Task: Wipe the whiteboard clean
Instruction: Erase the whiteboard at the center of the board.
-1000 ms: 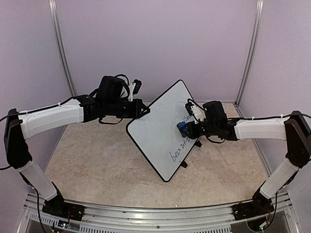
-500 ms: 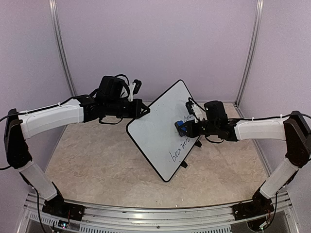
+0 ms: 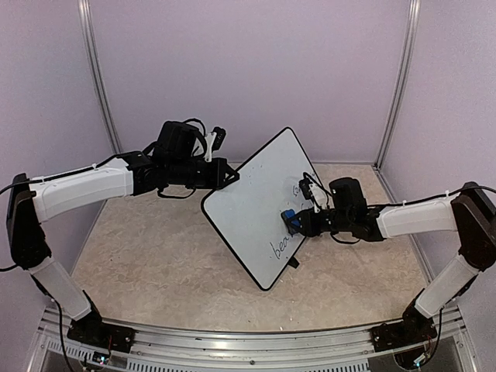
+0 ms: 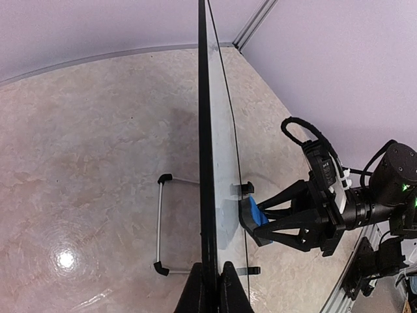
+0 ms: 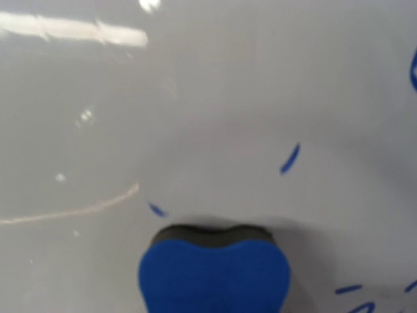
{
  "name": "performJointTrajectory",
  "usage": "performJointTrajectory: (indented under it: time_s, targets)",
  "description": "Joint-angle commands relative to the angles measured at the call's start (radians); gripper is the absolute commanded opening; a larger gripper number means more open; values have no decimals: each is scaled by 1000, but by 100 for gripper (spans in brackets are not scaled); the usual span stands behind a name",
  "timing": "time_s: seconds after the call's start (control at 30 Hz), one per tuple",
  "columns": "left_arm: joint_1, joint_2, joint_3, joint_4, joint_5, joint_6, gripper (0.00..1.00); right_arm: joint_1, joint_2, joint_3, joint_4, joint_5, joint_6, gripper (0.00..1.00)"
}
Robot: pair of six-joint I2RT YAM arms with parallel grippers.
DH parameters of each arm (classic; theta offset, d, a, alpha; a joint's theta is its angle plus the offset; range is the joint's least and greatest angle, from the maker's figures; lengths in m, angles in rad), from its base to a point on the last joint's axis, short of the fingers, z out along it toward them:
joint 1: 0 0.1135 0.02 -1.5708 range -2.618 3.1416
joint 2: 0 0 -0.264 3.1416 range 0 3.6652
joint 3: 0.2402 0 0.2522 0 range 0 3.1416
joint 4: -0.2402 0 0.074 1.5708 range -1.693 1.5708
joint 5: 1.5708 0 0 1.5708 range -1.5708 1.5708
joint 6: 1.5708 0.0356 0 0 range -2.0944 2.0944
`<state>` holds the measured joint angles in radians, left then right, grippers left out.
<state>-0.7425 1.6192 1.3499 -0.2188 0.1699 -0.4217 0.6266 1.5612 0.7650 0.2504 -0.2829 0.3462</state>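
The whiteboard point(image 3: 256, 203) stands tilted on the table, white with a thin black rim. In the left wrist view the whiteboard point(image 4: 206, 130) appears edge on. My left gripper point(image 3: 230, 177) is shut on its upper left rim, fingertips point(image 4: 195, 290) pinching the edge. My right gripper point(image 3: 300, 222) is shut on a blue eraser point(image 3: 289, 219) whose dark felt side presses flat on the board face. Close up, the eraser point(image 5: 214, 274) sits against the whiteboard point(image 5: 195, 98) among blue stroke remnants point(image 5: 290, 158). Blue writing point(image 3: 279, 246) shows below the eraser.
A wire stand point(image 4: 160, 222) props the board from behind, and a black clip foot point(image 3: 292, 262) sits at its lower edge. Purple walls with metal posts point(image 3: 399, 85) close in the marbled tabletop point(image 3: 155, 256).
My right gripper has slid the eraser down along the board towards the near corner, wiping away part of the blue writing. The left arm and the board have not moved.
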Motion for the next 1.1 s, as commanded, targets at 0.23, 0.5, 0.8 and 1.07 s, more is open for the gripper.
performJointTrajectory:
  time_s: [0.23,0.5,0.8,1.07]
  targets:
    - [-27,-8,8,54,34,93,0,29,-7,12,-64,-17,-24,30]
    - [-29,-8,9,50,28,98,0,29,37,156,-91,8,-67,30]
    - [-29,-14,9,47,24,101,0,27,42,125,-112,75,-61,30]
    - [-29,-13,9,48,27,101,0,0,12,7,-108,121,-46,30]
